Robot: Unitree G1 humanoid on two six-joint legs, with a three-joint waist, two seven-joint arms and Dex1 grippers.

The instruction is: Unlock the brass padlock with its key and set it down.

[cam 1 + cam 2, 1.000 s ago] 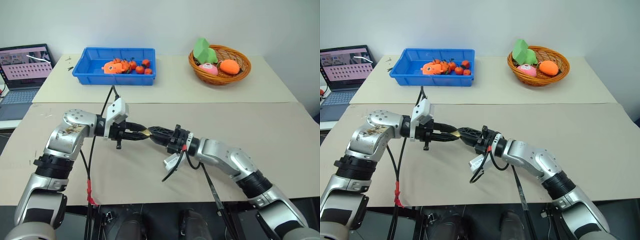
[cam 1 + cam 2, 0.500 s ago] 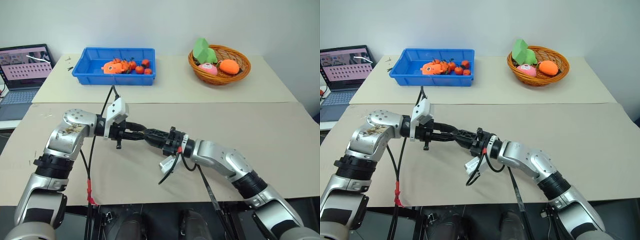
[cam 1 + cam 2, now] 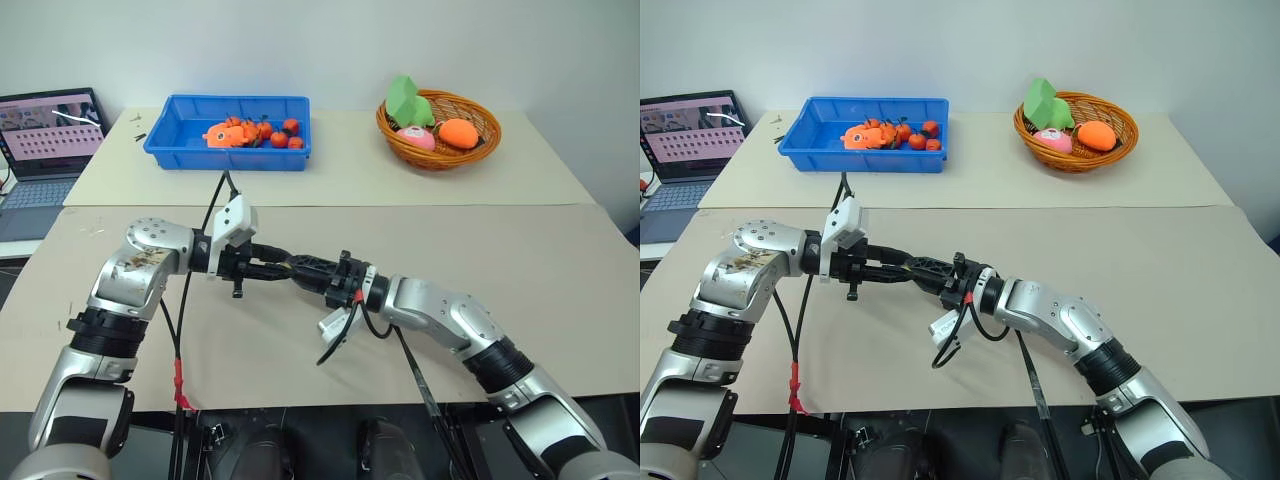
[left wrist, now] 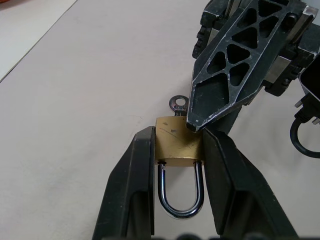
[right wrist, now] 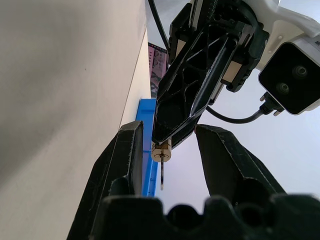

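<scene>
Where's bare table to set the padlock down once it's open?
Bare table runs wide to the right pincer's outer side, below the basket. A smaller patch lies between the pincers and the blue bin. Crowded where the left pincer grips the padlock.

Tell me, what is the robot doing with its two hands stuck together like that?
It is working on a tiny lock. The left gripper is squeezing the brass padlock above the table, with the silver loop pointing back toward its wrist. The key is sticking out of the bottom of the lock. The right gripper has come right up to it, with one finger on each side of the key, not pinching it yet. The loop looks closed, so it seems locked.
</scene>
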